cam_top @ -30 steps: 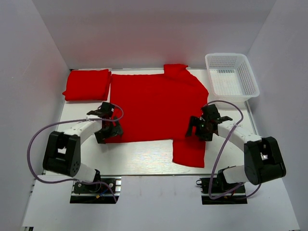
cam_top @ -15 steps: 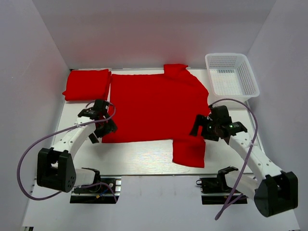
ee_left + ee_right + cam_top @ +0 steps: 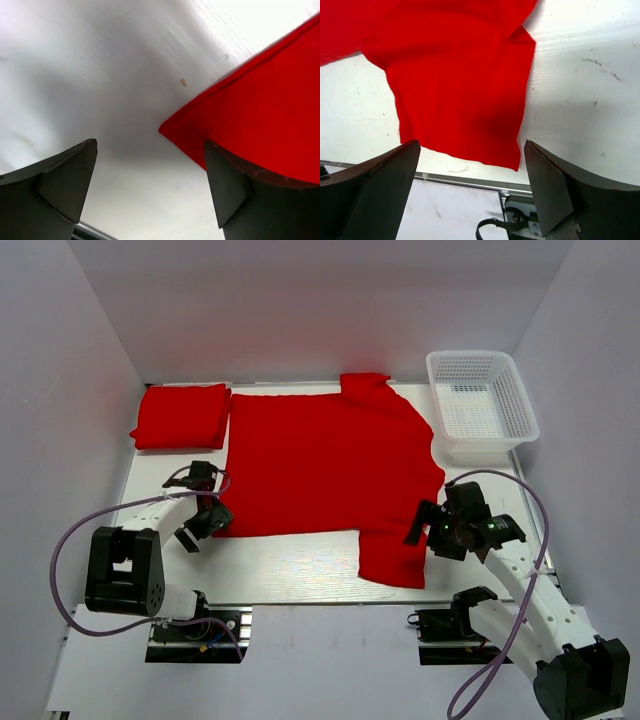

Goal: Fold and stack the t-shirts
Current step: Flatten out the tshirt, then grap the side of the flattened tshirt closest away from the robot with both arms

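On the white flat table (image 3: pixel 290 562) a large plain red cloth t-shirt (image 3: pixel 320 460) lies spread open. A smaller folded red cloth t-shirt (image 3: pixel 180 415) sits just beside it, far-left. The left gripper (image 3: pixel 203 525) gapes empty over the spread shirt's near-left corner. The right gripper (image 3: pixel 471 144) gapes empty above its near sleeve.

In the left wrist view only one corner of the spread t-shirt (image 3: pixel 260 100) shows. The rest runs off the top and right edges, and one finger (image 3: pixel 235 190) covers a stretch of its hem. Both fingers are cut by the bottom edge, and the table (image 3: pixel 75 60) is out of focus. The right wrist view keeps one sleeve (image 3: pixel 460 95) whole — the shirt's body leaves by the top and left edges. From above, the left gripper (image 3: pixel 205 523) overlaps the shirt's near-left corner, the right arm (image 3: pixel 530 590) is cropped at the bottom edge, and the layers of the folded t-shirt (image 3: pixel 180 415) cannot be counted.
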`<action>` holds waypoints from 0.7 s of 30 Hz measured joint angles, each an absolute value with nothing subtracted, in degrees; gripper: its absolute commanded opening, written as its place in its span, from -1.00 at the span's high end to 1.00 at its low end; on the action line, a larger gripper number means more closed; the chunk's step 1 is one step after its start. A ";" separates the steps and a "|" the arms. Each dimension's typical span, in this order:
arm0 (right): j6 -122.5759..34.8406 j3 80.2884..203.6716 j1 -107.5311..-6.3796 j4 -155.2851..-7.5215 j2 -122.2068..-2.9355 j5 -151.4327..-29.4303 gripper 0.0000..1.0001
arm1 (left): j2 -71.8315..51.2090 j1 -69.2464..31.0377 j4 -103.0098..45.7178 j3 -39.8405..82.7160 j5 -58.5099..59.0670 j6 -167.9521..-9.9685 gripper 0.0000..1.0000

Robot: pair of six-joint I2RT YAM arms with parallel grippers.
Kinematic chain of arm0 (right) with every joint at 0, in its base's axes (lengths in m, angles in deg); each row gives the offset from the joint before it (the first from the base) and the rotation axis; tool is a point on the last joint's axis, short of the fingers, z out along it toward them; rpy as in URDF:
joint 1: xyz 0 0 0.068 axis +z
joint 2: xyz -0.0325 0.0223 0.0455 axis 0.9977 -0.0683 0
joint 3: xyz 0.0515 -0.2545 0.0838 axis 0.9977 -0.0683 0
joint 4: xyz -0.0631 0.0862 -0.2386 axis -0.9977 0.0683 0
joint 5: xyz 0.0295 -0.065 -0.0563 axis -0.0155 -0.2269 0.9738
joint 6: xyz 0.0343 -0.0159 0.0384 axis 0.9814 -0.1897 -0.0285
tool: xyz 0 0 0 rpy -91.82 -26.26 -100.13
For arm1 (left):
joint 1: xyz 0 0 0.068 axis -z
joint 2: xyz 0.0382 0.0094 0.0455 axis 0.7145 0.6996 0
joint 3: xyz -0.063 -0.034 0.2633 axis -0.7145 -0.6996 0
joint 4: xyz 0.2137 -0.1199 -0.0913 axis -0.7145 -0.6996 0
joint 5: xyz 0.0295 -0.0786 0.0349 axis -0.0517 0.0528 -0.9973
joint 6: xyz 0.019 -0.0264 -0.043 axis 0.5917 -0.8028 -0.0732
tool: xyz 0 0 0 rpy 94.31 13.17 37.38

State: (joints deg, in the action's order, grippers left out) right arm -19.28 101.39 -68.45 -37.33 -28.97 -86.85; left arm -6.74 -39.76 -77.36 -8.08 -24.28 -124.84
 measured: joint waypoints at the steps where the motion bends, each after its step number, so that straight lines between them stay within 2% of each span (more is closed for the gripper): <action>1: -19.20 101.37 -68.45 -37.01 -28.97 -86.60 -0.81 | -6.04 -39.82 -76.46 -8.54 -23.86 -124.82 -0.82; 4: -19.07 101.33 -68.48 -36.68 -29.15 -86.54 -0.81 | -5.16 -39.93 -73.56 -9.54 -22.70 -124.62 -0.61; 7: -18.85 100.72 -68.48 -36.68 -29.43 -86.69 -0.81 | -4.77 -39.82 -71.09 -9.80 -21.37 -124.41 -0.30; 10: -18.67 99.43 -68.48 -36.33 -29.43 -87.54 -0.81 | -4.51 -39.65 -69.03 -9.98 -20.67 -123.68 0.36; 11: -18.61 99.01 -68.48 -35.89 -29.41 -87.76 -0.81 | -4.42 -39.58 -68.38 -10.00 -20.47 -123.40 0.68; 13: -18.19 98.05 -68.45 -35.13 -28.62 -88.31 -0.81 | -4.42 -39.52 -67.07 -10.15 -19.82 -122.88 1.00; 21: -16.40 97.39 -68.39 -32.18 -25.48 -89.14 -0.81 | -4.38 -39.49 -65.54 -10.35 -18.31 -120.87 1.00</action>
